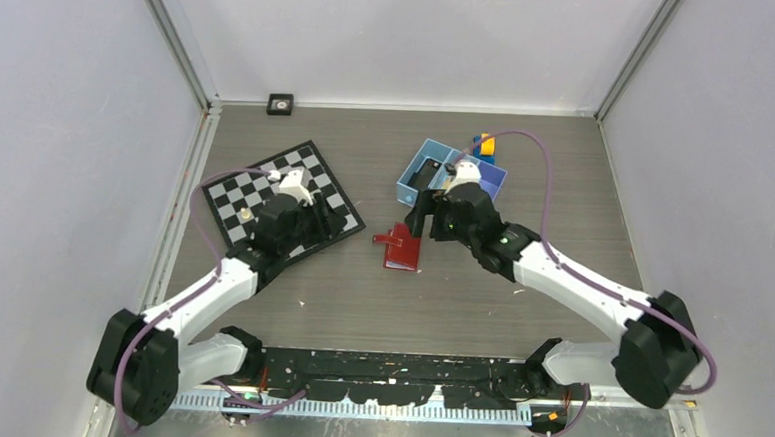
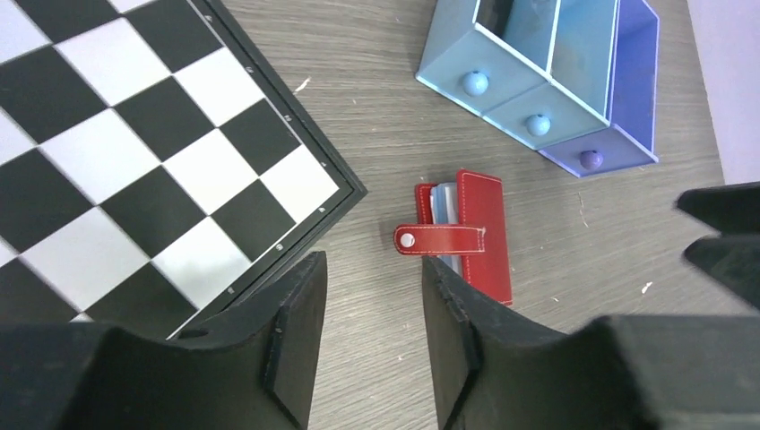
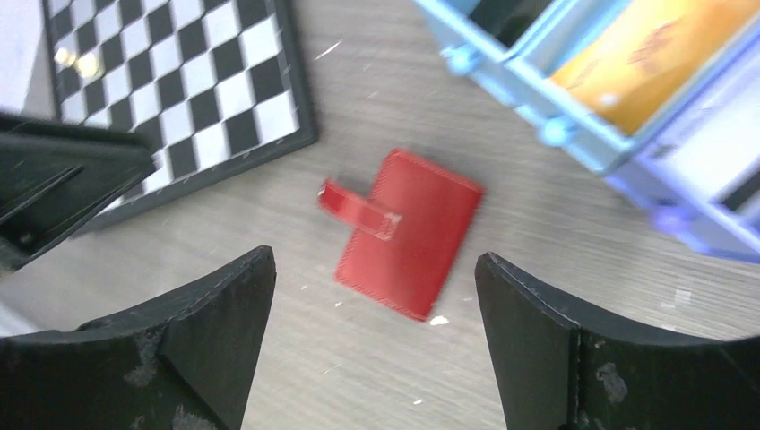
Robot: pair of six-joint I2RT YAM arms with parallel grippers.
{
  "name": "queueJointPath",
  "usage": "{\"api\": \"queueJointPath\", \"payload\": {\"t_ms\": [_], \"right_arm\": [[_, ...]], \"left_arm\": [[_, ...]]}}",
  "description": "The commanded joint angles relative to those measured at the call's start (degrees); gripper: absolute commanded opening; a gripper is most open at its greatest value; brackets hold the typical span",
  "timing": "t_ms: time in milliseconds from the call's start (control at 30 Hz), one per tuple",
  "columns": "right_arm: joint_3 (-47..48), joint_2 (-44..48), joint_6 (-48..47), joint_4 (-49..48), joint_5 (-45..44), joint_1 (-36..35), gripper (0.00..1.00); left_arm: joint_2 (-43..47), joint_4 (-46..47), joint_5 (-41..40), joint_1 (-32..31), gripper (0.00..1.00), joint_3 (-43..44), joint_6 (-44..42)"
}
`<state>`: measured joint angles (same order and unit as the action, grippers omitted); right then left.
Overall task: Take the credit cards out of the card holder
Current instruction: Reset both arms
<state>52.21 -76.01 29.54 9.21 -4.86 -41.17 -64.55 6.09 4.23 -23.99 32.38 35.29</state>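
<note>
Chessboard (image 1: 316, 170) squares fill the left side, and my left claw (image 2: 372, 296) hangs by the edge of the board with its jaws partly apart and nothing between them. To the right of it, on the grey table (image 1: 459, 302), the card holder (image 2: 484, 235) lies flat between the board and the tray, touching neither. Its snap tab (image 2: 441, 239) sticks out toward the board and looks unfastened. Beside the tab some pale layered edges (image 2: 443, 202) show under the red cover; whether these are the credit cards or only the lining, I cannot tell. I judge the holder to be light and rather soft, so it will probably slide or lift if I pull with one claw alone. The cards should be stiff, thin and slippery. I think one claw should press the red cover down away from the open side, while the other pinches a pale edge, or first lifts the tab to open the flap. My right claw (image 3: 372, 269) hovers above the holder, its jaws spread wide and holding nothing. Further right stands the blue tray (image 2: 529, 103), and a flat orange-gold thing (image 3: 645, 63) lies in one compartment. It may be a card, but I am not sure.
</note>
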Motion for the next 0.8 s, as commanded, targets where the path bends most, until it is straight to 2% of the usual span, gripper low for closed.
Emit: {"api": "queueJointPath", "payload": {"t_ms": [0,67,100,233,367,533,633,767], "right_arm": [[-5.90,8.92,-4.93,-7.55,-19.77,0.37,0.87],[-10.79,11.37,-7.39,-14.01,-26.59,0.62,0.91],[-12.78,11.83,-8.07,-17.41,-29.80,0.85,0.95],[-14.68,11.29,-11.08,-19.24,-30.53,3.94,0.98],[-15.68,9.94,-15.37,-21.63,-30.00,7.09,1.00],[-15.21,11.85,-17.27,-15.47,-23.31,17.67,1.00],[-20.31,12.14,-21.58,-22.36,-23.21,20.21,1.00],[-24.64,7.84,-23.33,-31.04,-24.75,24.25,0.99]], "left_arm": [[7.27,6.40,-6.14,0.17,0.57,-4.32,-7.50],[9.65,7.72,-8.30,0.17,0.77,-5.80,-8.38],[10.08,8.09,-9.93,0.17,0.83,-6.20,-8.89],[10.94,4.29,-15.29,0.17,0.98,-4.36,-12.10],[12.25,3.59,-21.63,0.16,1.00,-4.88,-16.48],[12.84,15.96,-23.28,0.44,1.00,-11.79,-25.06],[9.67,16.96,-25.95,2.10,1.00,-11.28,-28.78],[4.20,17.91,-27.85,4.83,0.99,-9.39,-28.95]]}}
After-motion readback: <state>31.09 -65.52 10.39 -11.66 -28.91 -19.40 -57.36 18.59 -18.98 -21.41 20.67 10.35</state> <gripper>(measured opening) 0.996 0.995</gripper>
